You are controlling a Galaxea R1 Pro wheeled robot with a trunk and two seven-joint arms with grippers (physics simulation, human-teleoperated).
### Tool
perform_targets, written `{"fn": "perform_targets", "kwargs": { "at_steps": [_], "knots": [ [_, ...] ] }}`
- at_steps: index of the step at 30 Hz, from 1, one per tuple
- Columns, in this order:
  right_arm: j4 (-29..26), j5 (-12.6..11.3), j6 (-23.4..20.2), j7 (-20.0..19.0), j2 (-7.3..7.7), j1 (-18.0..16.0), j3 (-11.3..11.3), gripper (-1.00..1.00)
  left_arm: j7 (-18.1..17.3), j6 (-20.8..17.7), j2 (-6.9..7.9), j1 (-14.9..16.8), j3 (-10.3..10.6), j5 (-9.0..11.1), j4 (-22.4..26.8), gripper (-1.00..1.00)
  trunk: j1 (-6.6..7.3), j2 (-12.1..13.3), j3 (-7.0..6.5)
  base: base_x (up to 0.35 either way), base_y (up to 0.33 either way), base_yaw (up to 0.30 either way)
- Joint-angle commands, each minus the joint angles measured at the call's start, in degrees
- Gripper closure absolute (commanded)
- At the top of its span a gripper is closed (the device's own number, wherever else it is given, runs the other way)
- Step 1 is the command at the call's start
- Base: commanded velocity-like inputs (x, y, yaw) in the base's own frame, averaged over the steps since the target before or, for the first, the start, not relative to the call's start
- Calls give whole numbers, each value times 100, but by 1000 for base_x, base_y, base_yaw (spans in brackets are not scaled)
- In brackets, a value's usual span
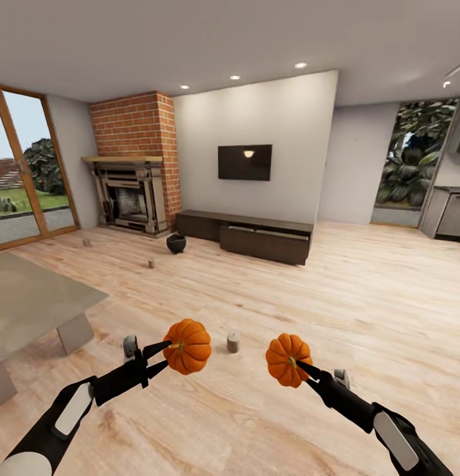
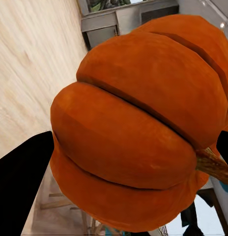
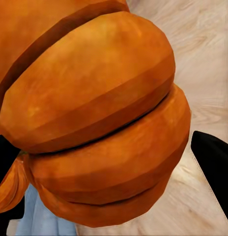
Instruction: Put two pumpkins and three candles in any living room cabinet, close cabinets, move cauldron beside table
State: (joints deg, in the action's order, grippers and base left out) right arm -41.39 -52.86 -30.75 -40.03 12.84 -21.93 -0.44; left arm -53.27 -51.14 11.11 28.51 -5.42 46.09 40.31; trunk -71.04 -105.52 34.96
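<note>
I have a pumpkin in each gripper. In the head view the left gripper (image 1: 165,352) sits low and left of centre, its jaws clamped on the left pumpkin (image 1: 188,346), and the right gripper (image 1: 301,367) sits low and right of centre, jaws clamped on the right pumpkin (image 1: 288,359); both are lifted clear of the wood floor (image 1: 362,297). My left wrist camera looks straight onto the left pumpkin's orange ribs (image 2: 143,128), with its brownish stem at the right edge and a black finger (image 2: 20,182) at the lower left. My right wrist camera gives the same close look at the right pumpkin (image 3: 94,118), with a dark finger (image 3: 214,162) at the right edge. Between the two pumpkins, a little further up the head frame, one candle (image 1: 234,342) stands upright on the floor. A second candle (image 1: 151,262) stands in the middle distance left of centre, and a third candle (image 1: 86,242) is further left, near the fireplace (image 1: 127,195). The cauldron (image 1: 176,243) rests on the floor just in front of the left end of the cabinet (image 1: 246,235), which runs along the far wall under the TV (image 1: 244,162); the wide drawer across its right half is pulled out a little. A corner of the grey table (image 1: 32,297) fills the left edge of the frame.
</note>
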Motion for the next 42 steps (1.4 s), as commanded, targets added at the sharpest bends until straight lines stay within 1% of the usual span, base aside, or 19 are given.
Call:
{"fn": "perform_targets", "kwargs": {
  "at_steps": [1,32,42],
  "knots": [
    [-1,-66,-54,13,0,-7,-8,100,-8,-48,-1,3,-12,49,6,100,23,38,-16,0,0,-288],
    [-1,-66,-54,13,-1,-11,-8,100,12,-45,1,5,-12,27,-5,100,704,1282,-679,0,0,-288],
    [-1,-66,-85,13,0,-9,-8,100,3,-23,1,6,-11,28,3,100,704,1282,-715,0,0,-287]
  ]
}}
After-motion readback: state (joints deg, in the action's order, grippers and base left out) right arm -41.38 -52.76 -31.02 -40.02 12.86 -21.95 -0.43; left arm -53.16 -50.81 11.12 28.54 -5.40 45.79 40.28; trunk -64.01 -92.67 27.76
